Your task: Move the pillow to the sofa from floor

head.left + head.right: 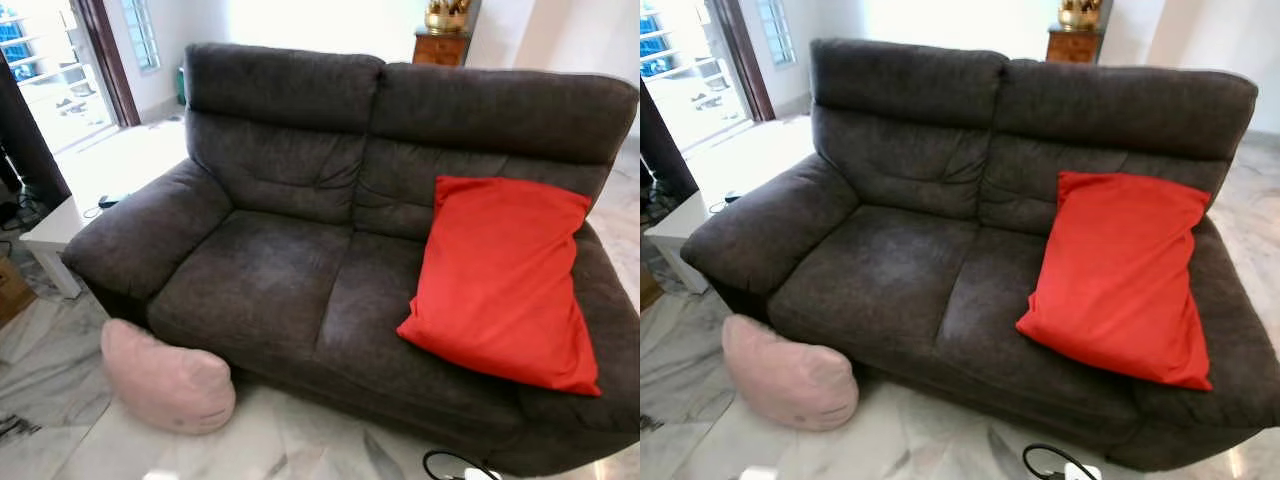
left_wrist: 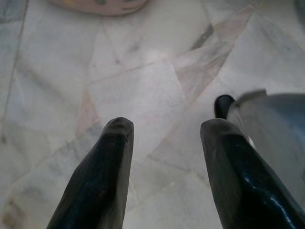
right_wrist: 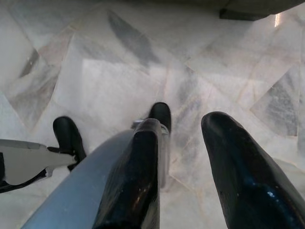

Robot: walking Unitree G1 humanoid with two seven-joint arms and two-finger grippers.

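A pale pink pillow (image 1: 165,378) lies on the marble floor, against the front left corner of the dark grey two-seat sofa (image 1: 270,280). A red pillow (image 1: 505,275) leans on the sofa's right seat and backrest. The left seat cushion is bare. My left gripper (image 2: 169,129) hangs open over the floor, with the pink pillow's edge (image 2: 100,5) just ahead of it. My right gripper (image 3: 183,125) also hangs open above the marble, nothing between its fingers.
A low white table (image 1: 50,235) stands left of the sofa's armrest, near a bright doorway. A wooden cabinet (image 1: 440,45) sits behind the sofa. A black cable loop (image 1: 450,465) lies on the floor at the front right.
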